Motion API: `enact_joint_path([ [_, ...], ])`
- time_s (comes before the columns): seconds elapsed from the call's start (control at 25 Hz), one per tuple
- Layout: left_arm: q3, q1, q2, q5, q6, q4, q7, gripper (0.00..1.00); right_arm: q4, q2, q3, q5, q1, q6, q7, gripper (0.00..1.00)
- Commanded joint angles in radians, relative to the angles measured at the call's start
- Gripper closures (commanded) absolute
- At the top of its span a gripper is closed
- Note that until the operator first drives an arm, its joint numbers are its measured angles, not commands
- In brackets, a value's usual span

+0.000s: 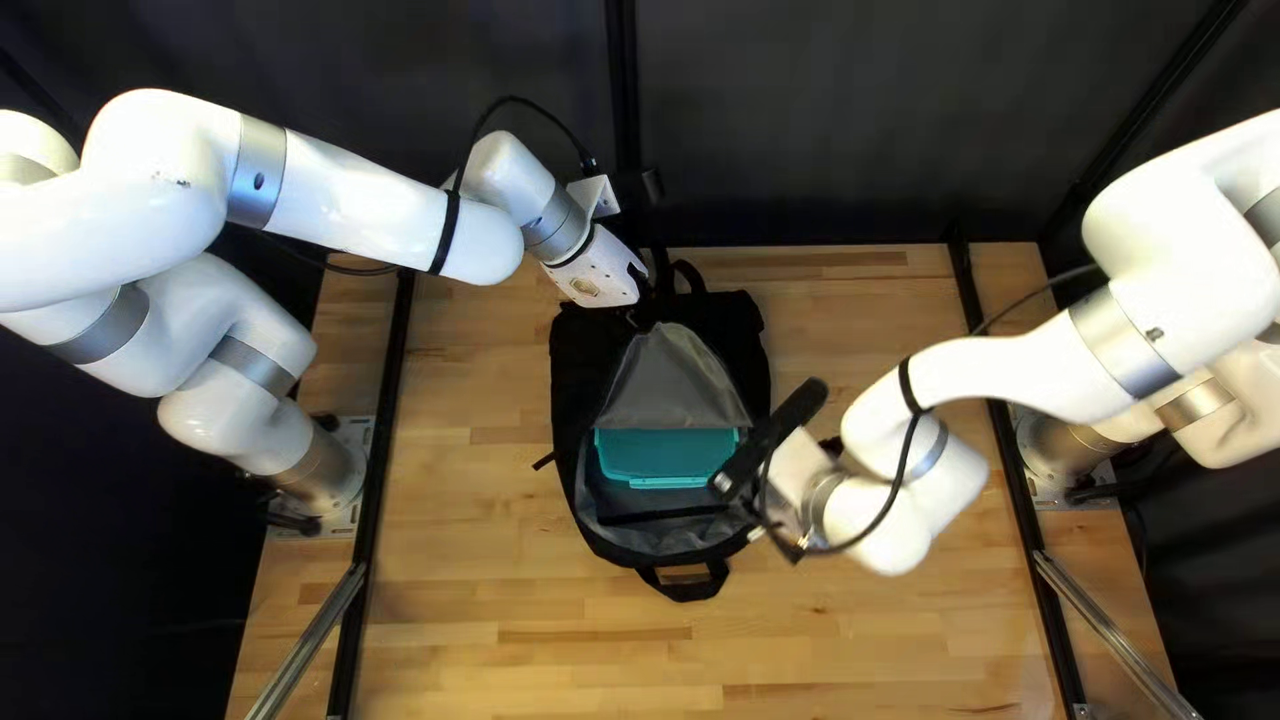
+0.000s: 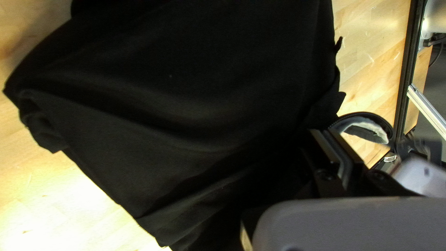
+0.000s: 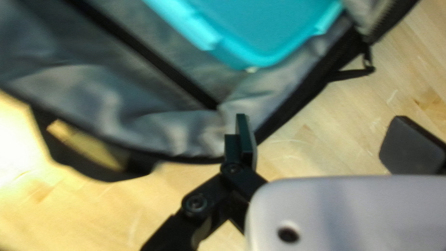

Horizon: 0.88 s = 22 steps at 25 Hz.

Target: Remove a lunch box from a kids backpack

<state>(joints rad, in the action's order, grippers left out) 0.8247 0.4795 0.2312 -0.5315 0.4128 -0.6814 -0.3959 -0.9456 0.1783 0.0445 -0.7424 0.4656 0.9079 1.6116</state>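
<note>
Top left view: a teal lunch box (image 1: 667, 458) lies inside an open black backpack (image 1: 576, 340) on the wooden table (image 1: 467, 574).
Grey fabric (image 1: 671, 380) crowds its far side; my left pincer (image 1: 643, 283) pinches the backpack's far end; my right pincer (image 1: 776, 536), spread, is by the near right corner.

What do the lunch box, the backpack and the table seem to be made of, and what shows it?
The lunch box: probably smooth plastic; its rim and clips look moulded.
The backpack: soft, matt black cloth, perhaps synthetic; it creases in loose folds.
The table: wood, possibly varnished; grain and joined strips show.
</note>
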Motion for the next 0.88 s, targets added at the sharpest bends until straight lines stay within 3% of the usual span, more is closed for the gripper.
enact_joint_path([
  [0.04, 0.000, 0.000, 0.000, 0.000, 0.000, 0.000, 0.000, 1.00, -0.101, 0.068, -0.025, -0.004, 0.024, 0.061, -0.098, 0.00],
  [0.56, 0.000, 0.000, 0.000, 0.000, 0.000, 0.000, 0.000, 1.00, -0.162, 0.178, -0.009, -0.227, 0.049, 0.114, -0.321, 0.00],
  [0.88, 0.000, 0.000, 0.000, 0.000, 0.000, 0.000, 0.000, 1.00, -0.274, 0.297, 0.019, -0.353, 0.046, 0.107, -0.408, 0.00],
])
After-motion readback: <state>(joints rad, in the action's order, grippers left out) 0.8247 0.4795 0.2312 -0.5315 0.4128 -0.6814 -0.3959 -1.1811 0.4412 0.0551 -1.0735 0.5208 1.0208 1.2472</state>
